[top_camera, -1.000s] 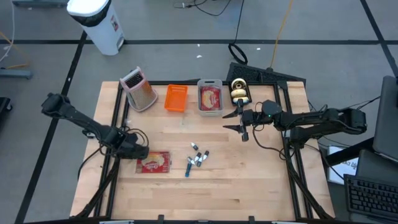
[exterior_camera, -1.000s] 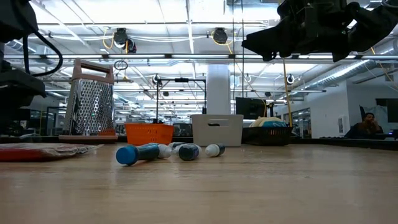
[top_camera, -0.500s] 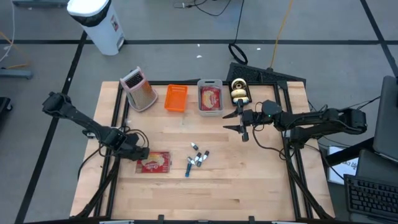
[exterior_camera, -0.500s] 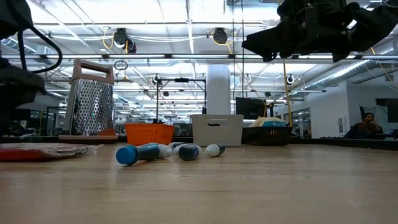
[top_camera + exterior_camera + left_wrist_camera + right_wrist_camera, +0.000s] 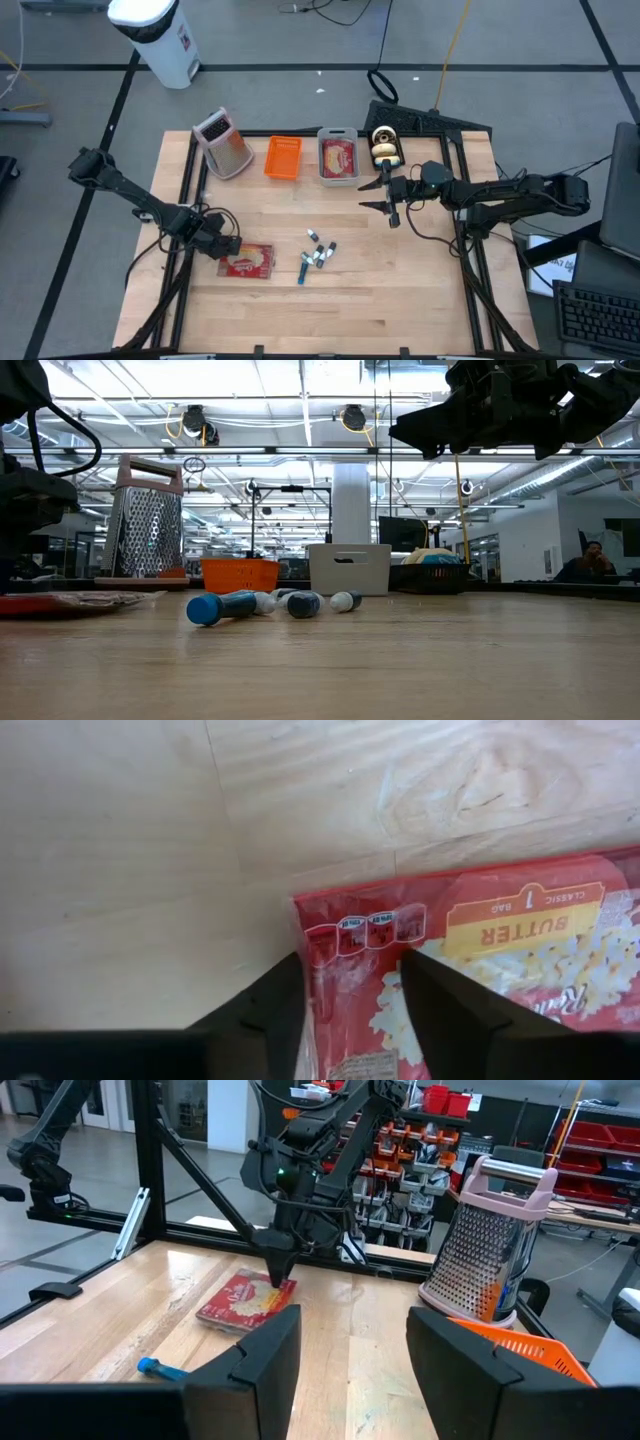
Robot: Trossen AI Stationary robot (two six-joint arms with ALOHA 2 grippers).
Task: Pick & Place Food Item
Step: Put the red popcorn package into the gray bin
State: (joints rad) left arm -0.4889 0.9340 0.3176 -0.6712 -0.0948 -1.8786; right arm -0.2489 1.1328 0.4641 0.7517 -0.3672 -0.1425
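A red butter-popcorn packet (image 5: 247, 261) lies flat on the wooden table at the near left, and also shows in the left wrist view (image 5: 480, 950). My left gripper (image 5: 222, 250) points steeply down over the packet's left short end. Its fingers are apart: one stands at the packet's edge (image 5: 300, 920), the other over the printed face (image 5: 440, 1010). My right gripper (image 5: 385, 197) hangs open and level above the table's far right, holding nothing, and looks across at the packet (image 5: 247, 1300). My left gripper comes at the packet's left end from above, with a strip of the wrapper (image 5: 350, 990) between its fingers. Whether the fingertips touch the wrapper, I cannot tell. The packet lies flat on the table.
Several small blue-capped tubes (image 5: 317, 255) lie just right of the packet. Along the far edge stand a metal grater (image 5: 224, 143), an orange bin (image 5: 282, 158), a grey bin (image 5: 338, 131) holding another red packet, and a yellow roll (image 5: 385, 146).
My left gripper has turned a little over the packet's left end while staying in place. The packet lies where it was.
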